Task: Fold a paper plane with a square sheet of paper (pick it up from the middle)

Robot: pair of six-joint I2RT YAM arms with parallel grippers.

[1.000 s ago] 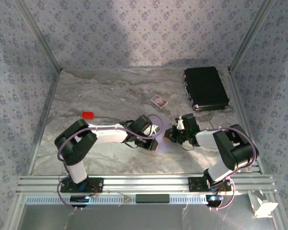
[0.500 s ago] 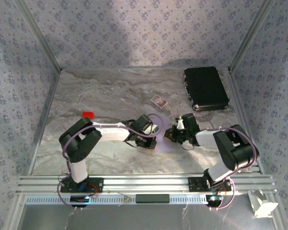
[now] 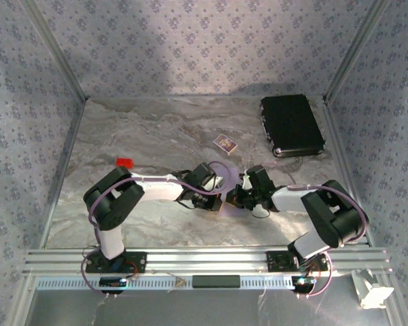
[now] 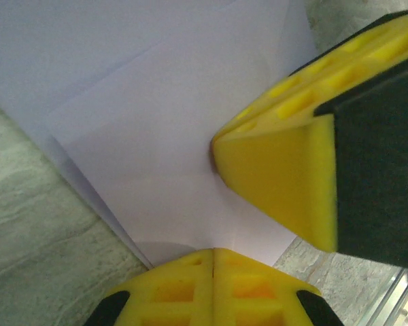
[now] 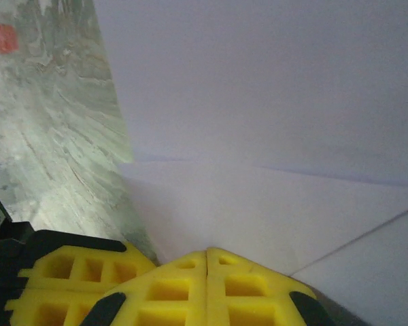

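**Both grippers closed, tips on the folded sheet**

Lilac sheet of paper (image 4: 156, 136) lies on the marble table (image 3: 136, 136), just nearside of the small patterned card (image 3: 224, 142) and mostly hidden under both wrists in the top view. Wrist cams show overlapping folded layers with straight creases.

Left gripper (image 4: 213, 257): pads pressed together with no gap, tips at the sheet's edge. Can't tell if paper is nipped between them.

Right gripper (image 5: 206, 259): pads also together, tip down on the sheet, just beside the left one.

Red block (image 3: 125, 162) sits well left of the card. Black case (image 3: 292, 125) is right of the card, slightly farther back
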